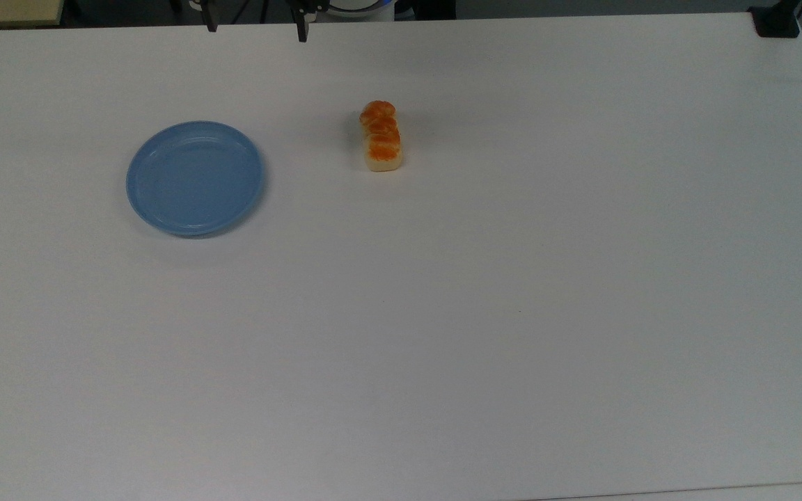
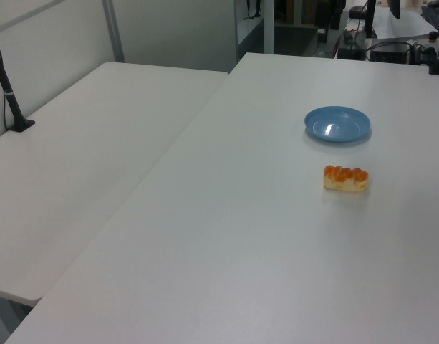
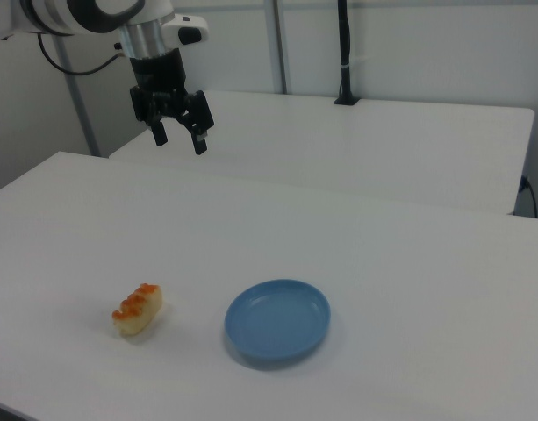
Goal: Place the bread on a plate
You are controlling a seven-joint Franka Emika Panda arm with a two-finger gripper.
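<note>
Above table (image 3: pixel 383 263): jaws wide apart, empty.

No readable text, label, brand, number or sign anywhere. Plate (image 1: pixel 194 178) plain blue, no print. Bread (image 1: pixel 381 136) unmarked. Table (image 1: pixel 443 313) plain white, nothing written on it.
</note>
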